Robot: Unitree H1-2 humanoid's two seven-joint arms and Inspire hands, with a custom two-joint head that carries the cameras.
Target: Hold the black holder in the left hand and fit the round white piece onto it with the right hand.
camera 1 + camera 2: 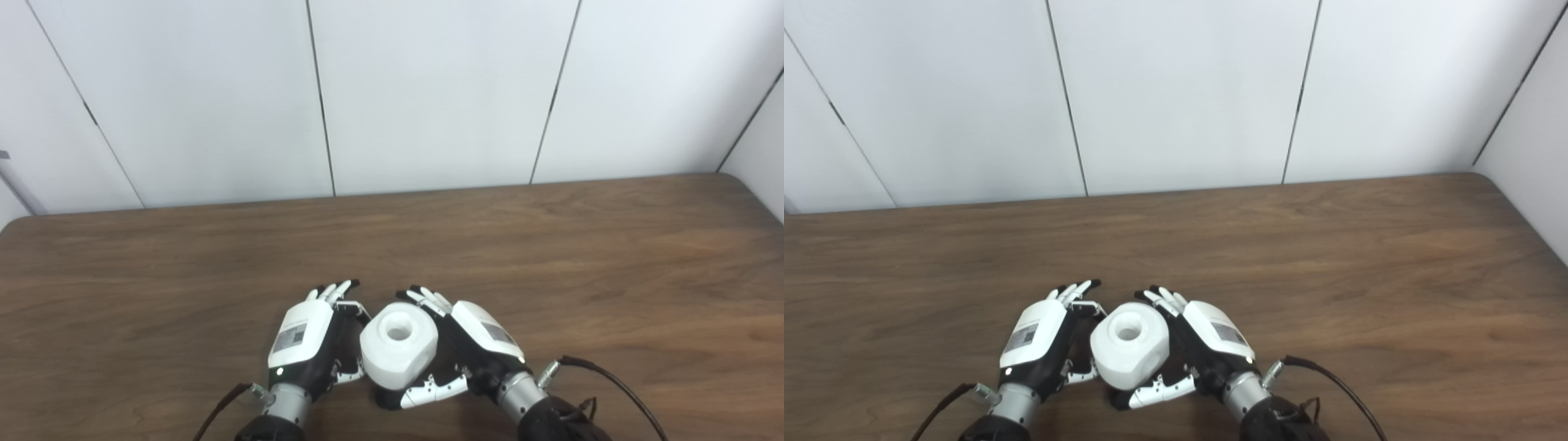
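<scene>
One white piece [398, 352], round, with a hole in its top, sits near the table's front edge between two hands. Left hand [309, 343]: fingers extended and apart, palm beside the piece, gripping nothing that shows. Right hand [471, 349]: fingers straight along the piece's far side, thumb under its near side (cupping it; a firm grip cannot be confirmed). Holder: only a dark sliver shows beneath the piece, too hidden to identify. Both forearms cut off at the bottom edge. Table [612, 275]: brown woodgrain. Wall [429, 92]: white panels.
</scene>
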